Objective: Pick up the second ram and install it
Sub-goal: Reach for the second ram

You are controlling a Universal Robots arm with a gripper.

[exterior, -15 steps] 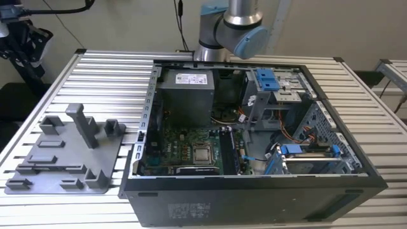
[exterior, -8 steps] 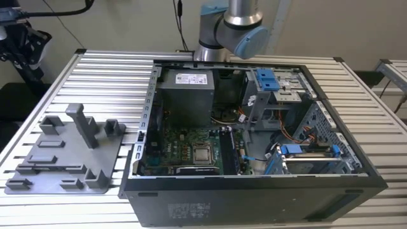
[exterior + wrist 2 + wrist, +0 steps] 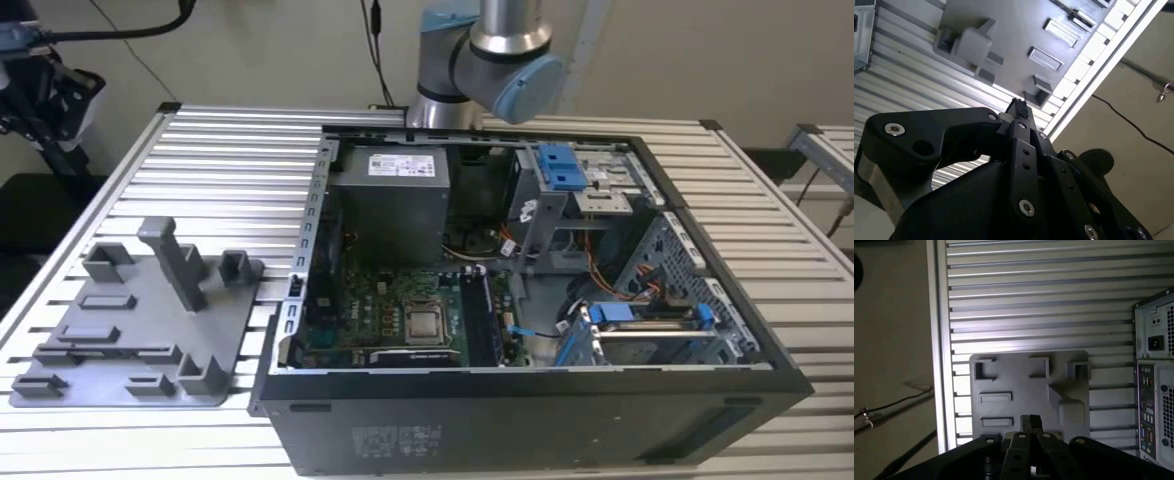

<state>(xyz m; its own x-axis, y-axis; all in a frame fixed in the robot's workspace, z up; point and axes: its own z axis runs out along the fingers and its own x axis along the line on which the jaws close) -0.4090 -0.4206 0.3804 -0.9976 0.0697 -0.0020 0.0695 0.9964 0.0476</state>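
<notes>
While they hang over the grey fixture plate (image 3: 1019, 385), jaws pressed together; computer case (image 3: 1154, 390) near plate

Bench (image 3: 227, 150): silver ribbed aluminium slats. Two items sit directly on it. A grey fixture plate (image 3: 134, 330) carrying upright blocks is toward the exterior view's left. An open computer case (image 3: 534, 425), side panel off, is just beside it on the exterior view's right.
</notes>
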